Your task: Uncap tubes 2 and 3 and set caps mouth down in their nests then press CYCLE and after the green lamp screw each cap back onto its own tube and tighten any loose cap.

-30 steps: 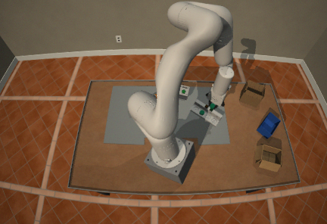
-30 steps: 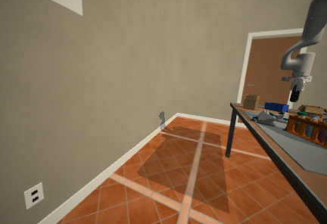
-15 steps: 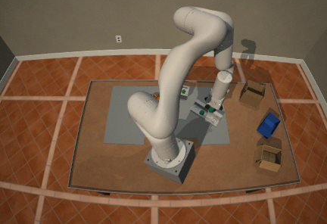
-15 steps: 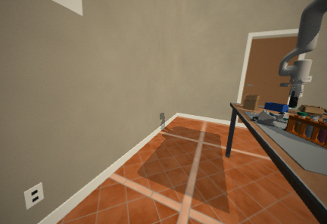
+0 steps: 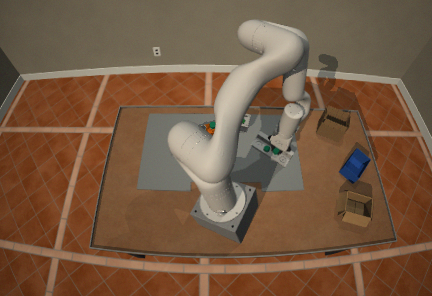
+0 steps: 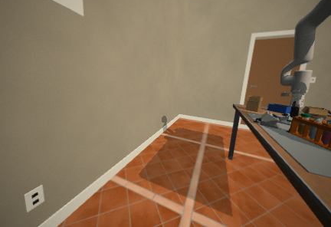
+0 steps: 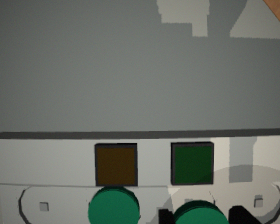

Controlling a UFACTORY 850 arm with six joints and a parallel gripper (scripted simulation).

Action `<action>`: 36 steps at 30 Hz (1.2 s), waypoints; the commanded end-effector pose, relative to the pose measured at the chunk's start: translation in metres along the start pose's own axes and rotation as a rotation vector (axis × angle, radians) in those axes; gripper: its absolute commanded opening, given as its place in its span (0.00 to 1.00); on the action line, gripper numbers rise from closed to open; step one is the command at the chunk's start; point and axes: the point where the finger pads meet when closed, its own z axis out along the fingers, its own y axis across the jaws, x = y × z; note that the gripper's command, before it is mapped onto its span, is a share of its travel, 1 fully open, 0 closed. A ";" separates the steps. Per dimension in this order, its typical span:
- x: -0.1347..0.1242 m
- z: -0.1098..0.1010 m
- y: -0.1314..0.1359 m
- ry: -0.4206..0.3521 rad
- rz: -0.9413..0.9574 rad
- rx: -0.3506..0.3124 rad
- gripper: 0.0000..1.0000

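Behind the pincer (image 5: pixel 279 148) (image 7: pixel 204 220), warm light and hard-edged shadows mottle the worktop (image 5: pixel 150 222) (image 6: pixel 319 201), while the wide overhead view bows the floor lines and the exterior view looks dim.
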 end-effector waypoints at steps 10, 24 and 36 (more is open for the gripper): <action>0.003 0.019 0.000 0.032 -0.003 -0.002 0.00; 0.002 0.019 0.000 0.032 -0.003 -0.002 0.00; 0.002 0.022 0.000 0.032 -0.003 -0.002 0.00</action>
